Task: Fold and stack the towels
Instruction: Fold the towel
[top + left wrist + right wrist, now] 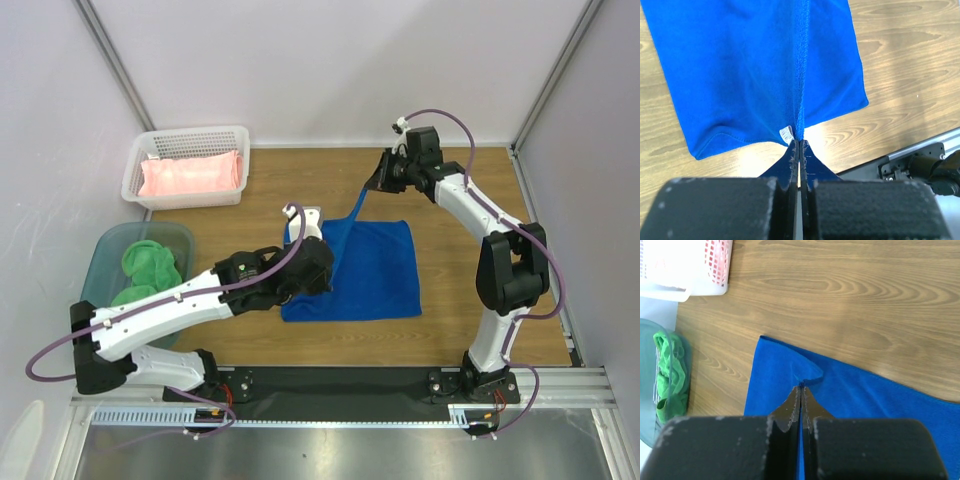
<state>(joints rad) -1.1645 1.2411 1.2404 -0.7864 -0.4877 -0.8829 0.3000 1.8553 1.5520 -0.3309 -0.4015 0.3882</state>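
Observation:
The royal blue towel (365, 270) lies spread on the wooden table, with its far edge lifted. My left gripper (298, 236) is shut on a corner of the blue towel (740, 65), and a white label shows beside the left gripper (799, 143). My right gripper (382, 181) is raised at the back, and a strip of cloth hangs from it to the table. In the right wrist view the right gripper (801, 388) is shut on a corner of the blue towel (880, 395). The pale pink towel (190, 175) lies folded in the basket. The green towel (150, 262) sits crumpled in the tub.
The white perforated basket (188, 138) stands at the back left, and the translucent teal tub (108, 240) sits in front of it by the left wall. The basket (670, 287) and the tub (646, 390) also appear in the right wrist view. A black rail (340, 385) runs along the near edge.

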